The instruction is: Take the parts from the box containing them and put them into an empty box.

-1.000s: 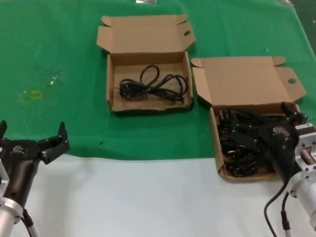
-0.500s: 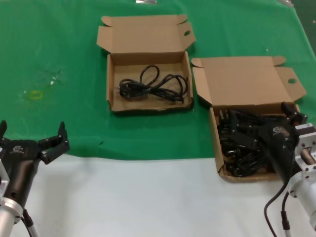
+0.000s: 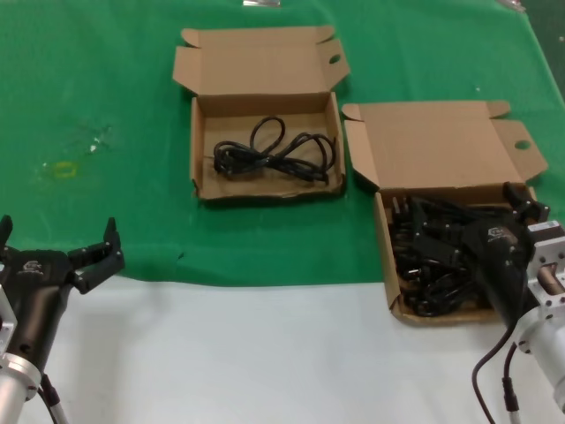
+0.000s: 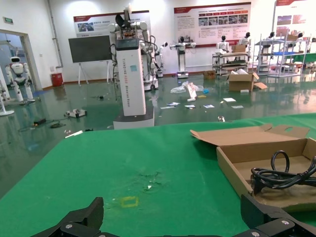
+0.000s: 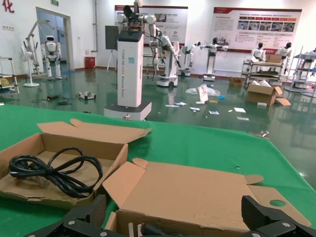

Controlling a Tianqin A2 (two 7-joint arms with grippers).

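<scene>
The box containing the parts [image 3: 433, 150] lies open at the right, filled with a tangle of black power cords [image 3: 433, 265]. My right gripper [image 3: 472, 223] hangs open just over that pile, nothing between its fingers. The right wrist view shows the gripper [image 5: 175, 207] spread wide above this box's lid [image 5: 197, 192], with plug prongs [image 5: 131, 231] peeking below. The other box [image 3: 265, 104] lies farther back and left, holding one coiled cord [image 3: 274, 155]. My left gripper [image 3: 57, 234] stands open and idle at the near left, off the green mat's front edge.
A green mat [image 3: 106, 88] covers the far part of the table, and a white surface [image 3: 265, 353] lies nearer me. In the left wrist view the open gripper [image 4: 173, 210] faces a yellow mark [image 4: 129, 201]. The one-cord box [image 4: 276, 155] is off to one side.
</scene>
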